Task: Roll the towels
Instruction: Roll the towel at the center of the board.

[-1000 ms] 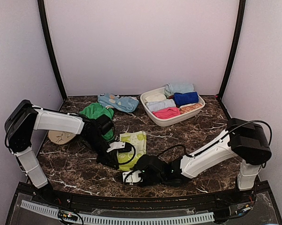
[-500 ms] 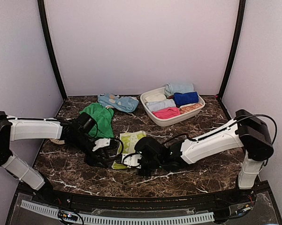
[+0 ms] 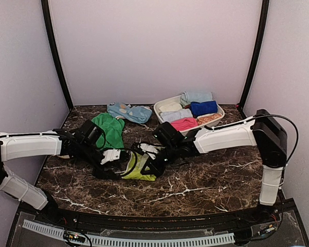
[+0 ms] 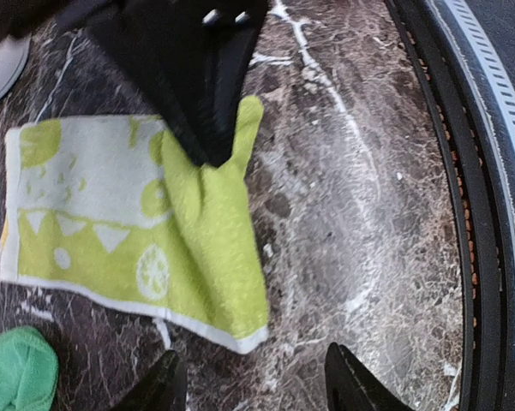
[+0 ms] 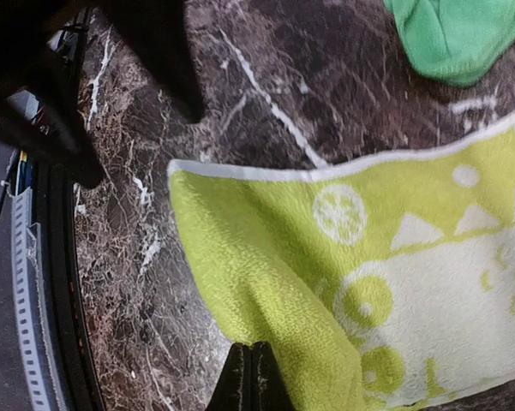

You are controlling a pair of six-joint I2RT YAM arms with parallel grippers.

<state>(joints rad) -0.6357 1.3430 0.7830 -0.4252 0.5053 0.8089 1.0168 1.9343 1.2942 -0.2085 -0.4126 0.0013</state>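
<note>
Marble table (image 3: 221, 175), lime towel (image 4: 154, 240) in clenched right end effector (image 5: 250, 377); left end effector (image 4: 257, 382) released, half cropped.

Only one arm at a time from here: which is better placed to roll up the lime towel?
Right. The right gripper is shut on a lifted edge of the lime towel, so it can likely carry the fold over. The left gripper hangs open beside the towel, holding nothing.

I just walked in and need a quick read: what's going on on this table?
The right gripper is shut on an edge of the lime towel, which is drawn up into a fold. The left gripper hangs open and empty beside it. The green towel lies loose farther back, not yet rolled.
</note>
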